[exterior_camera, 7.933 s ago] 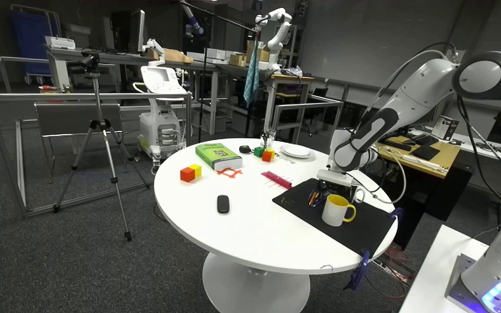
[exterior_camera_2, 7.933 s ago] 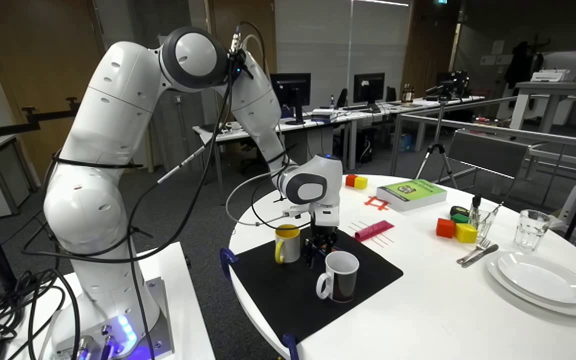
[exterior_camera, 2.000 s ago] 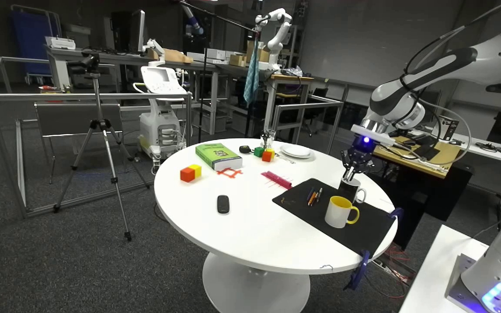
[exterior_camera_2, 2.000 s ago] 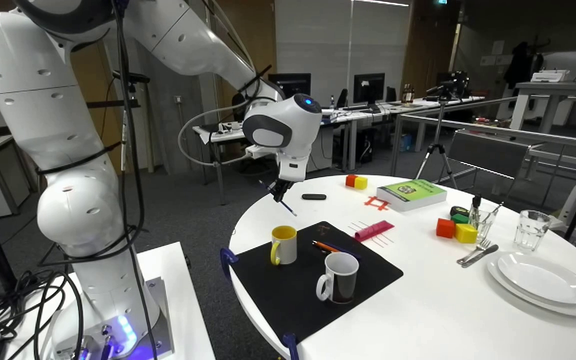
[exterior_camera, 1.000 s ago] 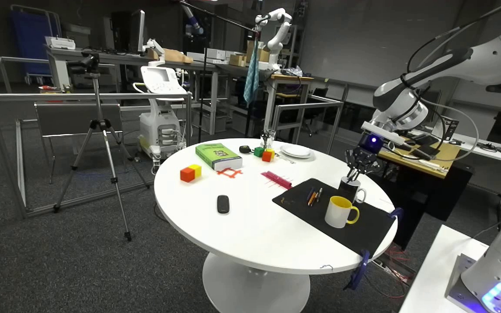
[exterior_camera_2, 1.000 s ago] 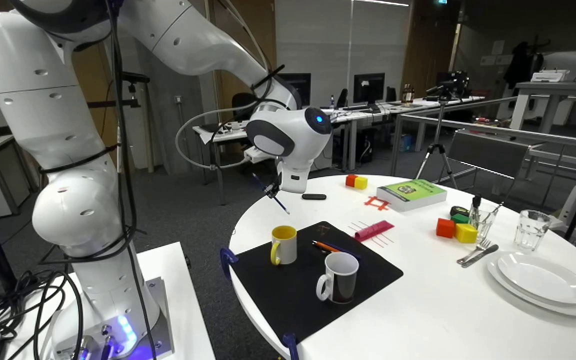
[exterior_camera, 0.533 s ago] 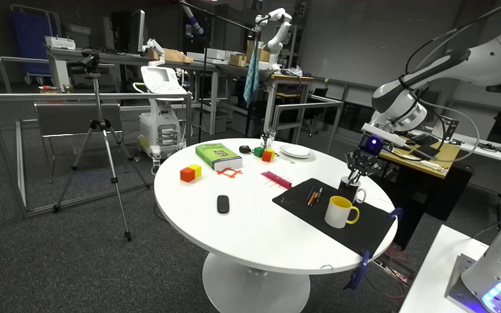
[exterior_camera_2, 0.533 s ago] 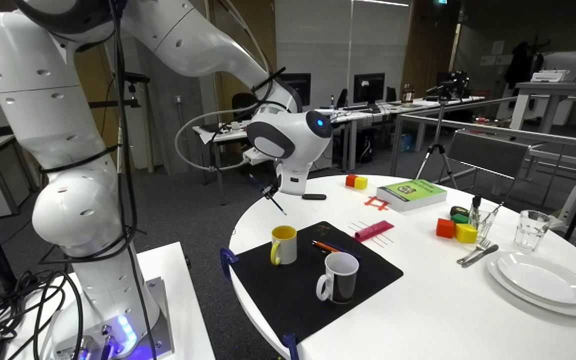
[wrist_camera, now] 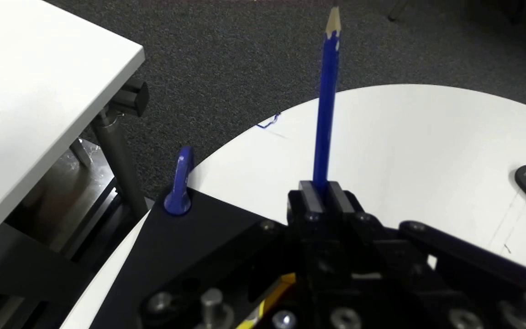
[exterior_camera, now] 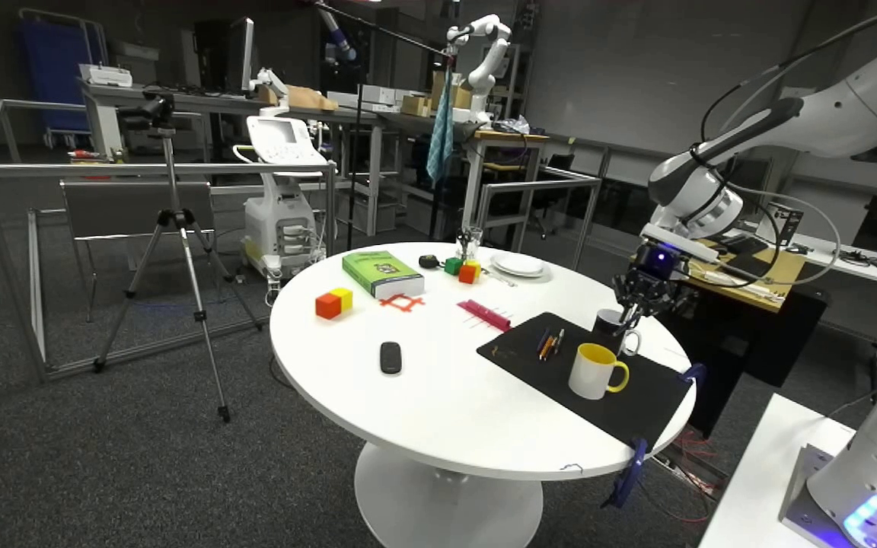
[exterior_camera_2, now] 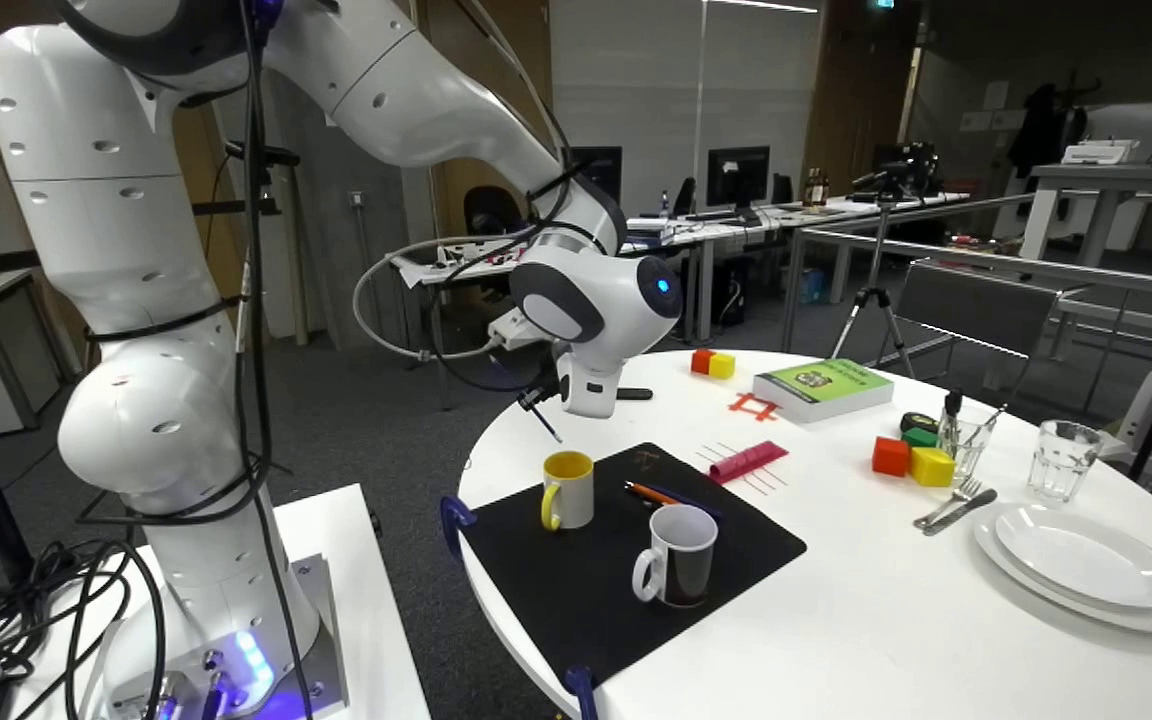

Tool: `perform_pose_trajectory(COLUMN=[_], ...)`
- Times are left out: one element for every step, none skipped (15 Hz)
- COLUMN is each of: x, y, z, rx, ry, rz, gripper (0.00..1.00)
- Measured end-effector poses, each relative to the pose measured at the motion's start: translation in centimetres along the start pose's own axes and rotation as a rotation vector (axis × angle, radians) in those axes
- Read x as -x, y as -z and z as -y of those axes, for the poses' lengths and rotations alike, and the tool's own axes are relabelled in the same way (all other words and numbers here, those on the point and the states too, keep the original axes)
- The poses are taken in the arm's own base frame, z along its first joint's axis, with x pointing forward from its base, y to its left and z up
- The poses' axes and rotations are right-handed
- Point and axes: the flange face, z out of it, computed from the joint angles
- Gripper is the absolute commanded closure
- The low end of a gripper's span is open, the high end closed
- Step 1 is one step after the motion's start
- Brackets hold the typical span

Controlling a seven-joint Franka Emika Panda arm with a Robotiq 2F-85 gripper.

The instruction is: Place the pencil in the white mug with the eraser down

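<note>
The round white bench (exterior_camera: 438,407) shows open top between its black mat (exterior_camera_2: 556,585) and a slim black object (exterior_camera: 390,358); blue clamps (wrist_camera: 178,203) grip the rim. On the mat the white mug (exterior_camera_2: 576,497), yellow inside, stands near a dark-and-white mug (exterior_camera_2: 688,575), with pens (exterior_camera_2: 650,494) lying close by. Above the bench, apart from the white mug, the hand (wrist_camera: 323,193), jaws nearly together, pinches the tilted blue pencil (wrist_camera: 326,109).

Slim blue pencil (wrist_camera: 326,103): smooth paint, bare wood toward twelve o'clock in wrist view. Cylindrical white-and-yellow ceramic-looking mug (exterior_camera_2: 576,498): smooth. Black rectangular mat (exterior_camera_2: 556,590): matt. Round white table (exterior_camera: 438,365): smooth.
</note>
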Motion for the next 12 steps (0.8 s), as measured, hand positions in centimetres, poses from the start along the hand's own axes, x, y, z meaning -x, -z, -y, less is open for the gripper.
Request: perform_pose_trajectory(x=[-0.4, -0.9, -1.3, -1.8, -2.2, -2.7, -3.2, -3.7, -4.3, -4.8, -5.2, -5.5], y=[0.1, 0.2, 0.1, 0.1, 0.0, -0.1, -0.2, -0.3, -0.5, -0.7, -0.9, -1.1], z=[-0.2, -0.4, -0.5, -0.5, -0.4, -0.2, 0.0, 0.3, 0.6, 1.0, 1.3, 1.7], rx=[-0.001, -0.002, -0.001, 0.000, 0.001, 0.000, 0.000, 0.002, 0.006, 0.011, 0.016, 0.023], ry=[-0.004, -0.008, -0.014, -0.021, -0.028, -0.036, -0.041, -0.045, -0.048, -0.050, -0.050, -0.050], rz=[0.011, 0.020, 0.028, 0.032, 0.036, 0.040, 0.044, 0.046, 0.049, 0.053, 0.059, 0.069], gripper=[0.98, 0.98, 0.98, 0.98, 0.98, 0.98, 0.98, 0.98, 0.98, 0.98, 0.98, 0.98])
